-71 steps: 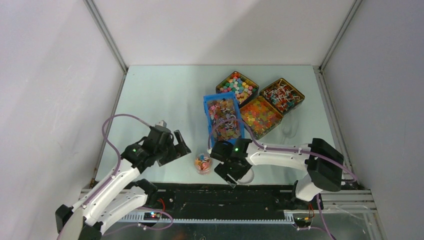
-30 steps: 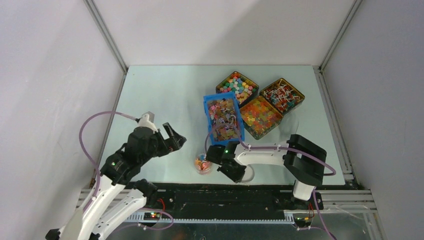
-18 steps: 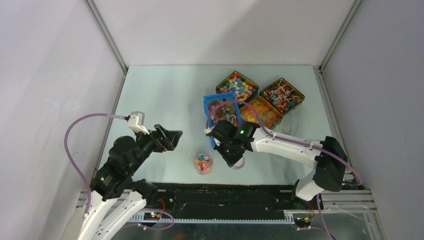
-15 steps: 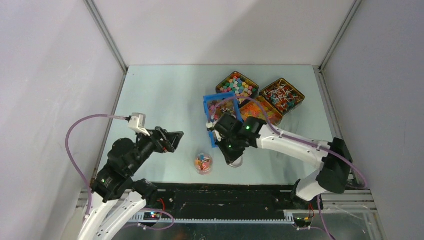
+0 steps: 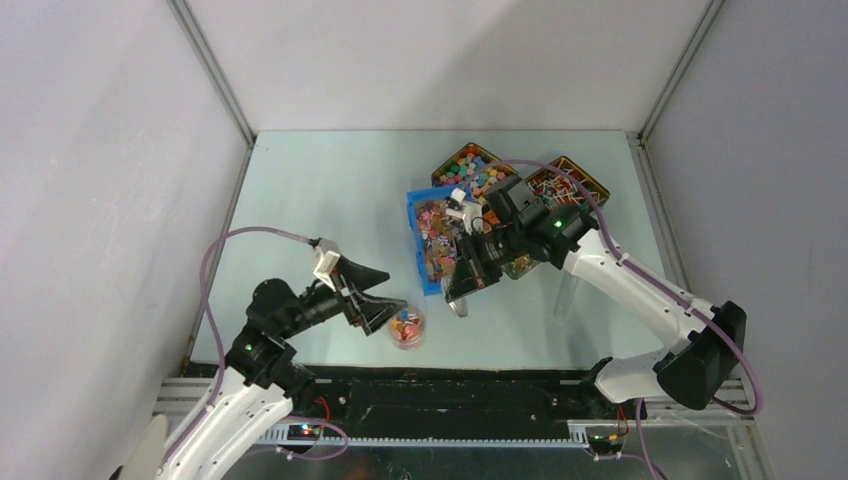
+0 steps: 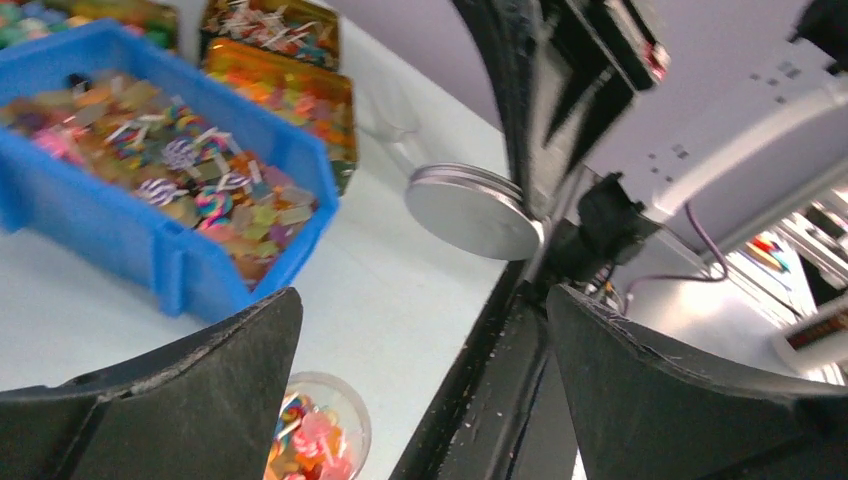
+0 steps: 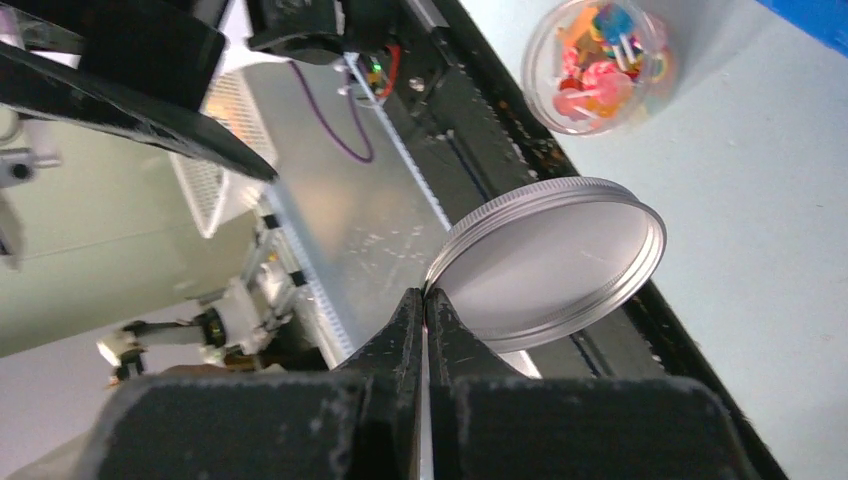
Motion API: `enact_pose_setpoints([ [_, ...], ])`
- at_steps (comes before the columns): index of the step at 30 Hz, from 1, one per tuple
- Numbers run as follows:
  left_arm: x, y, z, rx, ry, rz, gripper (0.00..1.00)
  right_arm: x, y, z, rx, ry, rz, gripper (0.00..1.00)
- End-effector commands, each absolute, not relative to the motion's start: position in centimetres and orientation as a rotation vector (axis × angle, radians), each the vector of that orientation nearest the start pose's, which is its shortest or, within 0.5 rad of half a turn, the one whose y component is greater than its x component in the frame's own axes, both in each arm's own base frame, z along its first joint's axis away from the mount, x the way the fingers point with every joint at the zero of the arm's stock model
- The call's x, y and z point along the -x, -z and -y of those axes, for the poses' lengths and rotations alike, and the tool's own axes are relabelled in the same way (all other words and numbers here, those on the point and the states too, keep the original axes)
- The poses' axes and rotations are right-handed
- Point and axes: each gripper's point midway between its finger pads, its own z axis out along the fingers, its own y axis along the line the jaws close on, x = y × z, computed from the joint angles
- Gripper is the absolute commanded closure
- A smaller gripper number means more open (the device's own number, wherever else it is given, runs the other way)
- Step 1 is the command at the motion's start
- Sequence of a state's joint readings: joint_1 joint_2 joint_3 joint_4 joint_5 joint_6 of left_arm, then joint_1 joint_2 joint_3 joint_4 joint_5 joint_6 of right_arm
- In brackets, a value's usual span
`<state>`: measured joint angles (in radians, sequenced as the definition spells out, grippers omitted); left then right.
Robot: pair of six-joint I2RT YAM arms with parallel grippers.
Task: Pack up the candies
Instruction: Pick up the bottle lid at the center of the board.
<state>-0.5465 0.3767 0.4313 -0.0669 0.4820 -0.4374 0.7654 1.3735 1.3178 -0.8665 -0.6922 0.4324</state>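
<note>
Clearly, the lid (image 7: 560,260), a round one of plain silver metal, is pinched at its rim by the right gripper (image 7: 425,298), whose fingers are pressed tight together on the thin edge. The lid is held tilted and off the table (image 5: 320,190), just right of the jar (image 7: 600,60) and near the front end of the blue bin (image 6: 150,255).

The jar, small and clear, is stood upright and uncovered on the table close to the near edge. A shallow layer of candies (image 6: 190,180) is seen in it, pink, orange and red, with a few thin white sticks among them. Most of the candies are heaped in the blue bin behind the jar, mixed with striped and wrapped pieces.

The left gripper (image 6: 420,300) is spread wide and nothing is held in it. It is pointed toward the jar from the left, and from the wrist view the jar is seen low between the two fingers, touched by neither.

Beyond the bin, three tins are set close together: one of orange sweets (image 6: 290,90) just beside the bin, one of lollipops (image 6: 270,20) behind it, and one of many-coloured sweets (image 5: 470,165) at the far end. The orange tin is partly covered from above by the right arm.
</note>
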Motion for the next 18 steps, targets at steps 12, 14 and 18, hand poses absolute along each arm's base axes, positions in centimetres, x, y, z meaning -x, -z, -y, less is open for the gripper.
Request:
enact_pose_setpoints([
  [12, -11.6, -29.2, 24.9, -0.888, 1.186, -1.186, 0.00, -11.7, -32.9, -31.1, 0.797, -1.739, -2.297, 1.00],
  [14, -11.5, -29.5, 25.1, -0.890, 1.164, -1.163, 0.00, -11.5, -33.3, -31.0, 0.796, -1.754, -2.290, 1.00],
  [18, -11.5, -29.7, 25.4, -0.913, 1.102, -1.123, 0.00, -11.3, -33.6, -31.0, 0.795, -1.766, -2.286, 1.00],
])
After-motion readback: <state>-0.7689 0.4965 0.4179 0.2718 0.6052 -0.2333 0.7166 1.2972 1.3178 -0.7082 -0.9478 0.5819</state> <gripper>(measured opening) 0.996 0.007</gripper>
